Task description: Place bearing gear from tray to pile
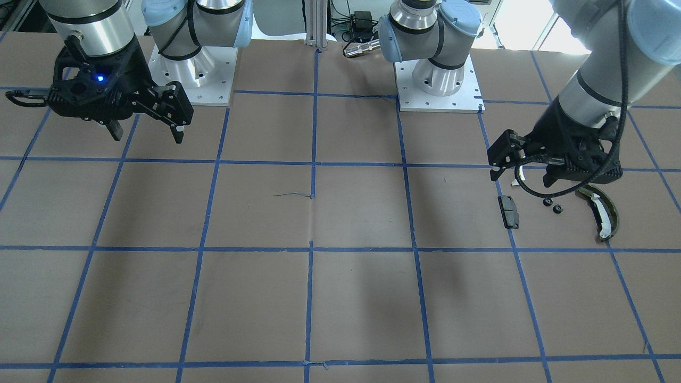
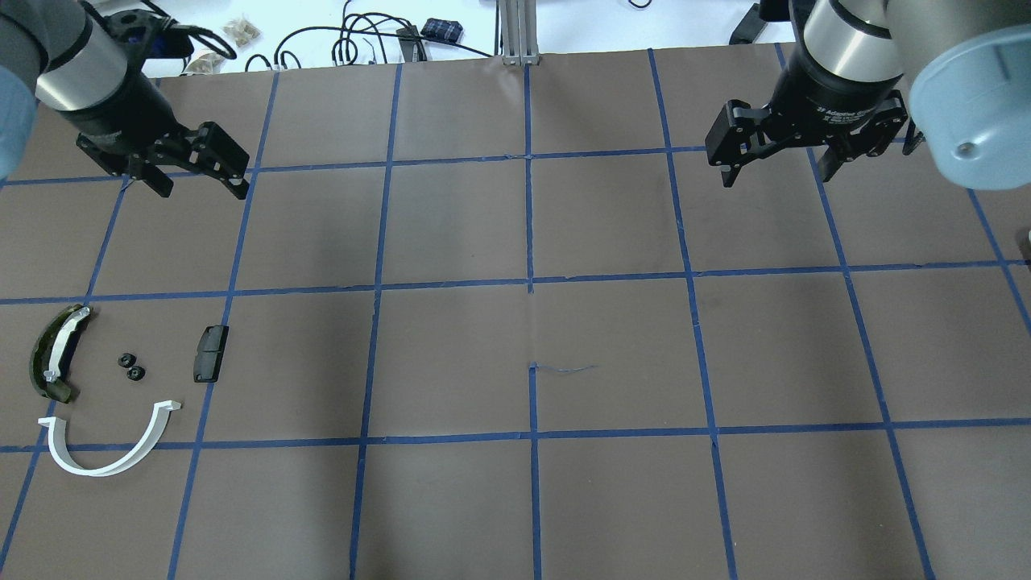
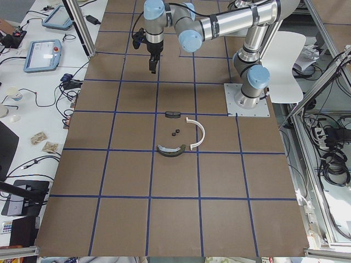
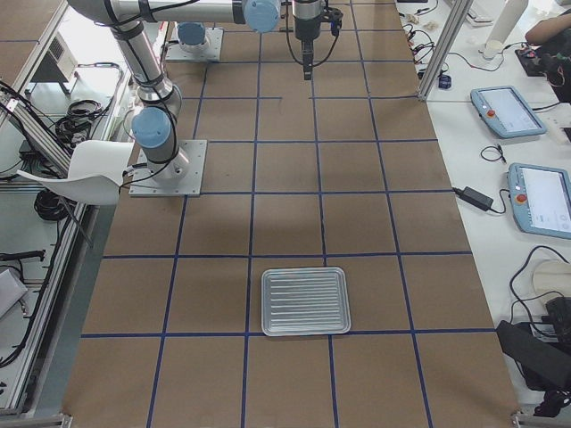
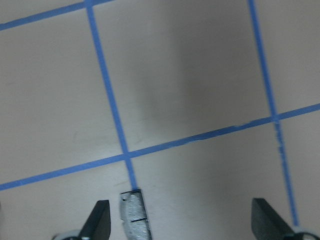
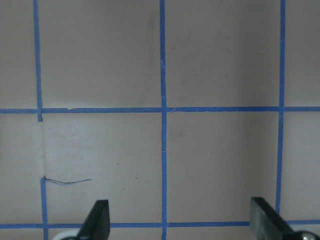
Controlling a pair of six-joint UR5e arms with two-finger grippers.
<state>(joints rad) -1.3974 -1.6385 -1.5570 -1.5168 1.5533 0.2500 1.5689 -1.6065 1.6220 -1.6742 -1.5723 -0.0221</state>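
Observation:
The pile lies on the table's left side in the overhead view: a white half-ring arc [image 2: 109, 451], a dark olive curved piece with a white strip [image 2: 55, 354], a small black rectangular block [image 2: 211, 353] and two small black bearing gears [image 2: 130, 366]. My left gripper [image 2: 200, 187] is open and empty, above the table beyond the pile. Its wrist view shows the block's end [image 5: 135, 217] between the open fingers. My right gripper [image 2: 777, 173] is open and empty over bare table at the far right. The ribbed metal tray [image 4: 305, 301] shows only in the exterior right view, with nothing visible on it.
Brown table with a blue tape grid [image 2: 530, 282]. The arm bases on white plates [image 1: 439, 85] stand at the robot's edge. Cables and small bags [image 2: 242, 31] lie past the far edge. Operator tables with tablets [image 4: 508, 111] stand beside the table.

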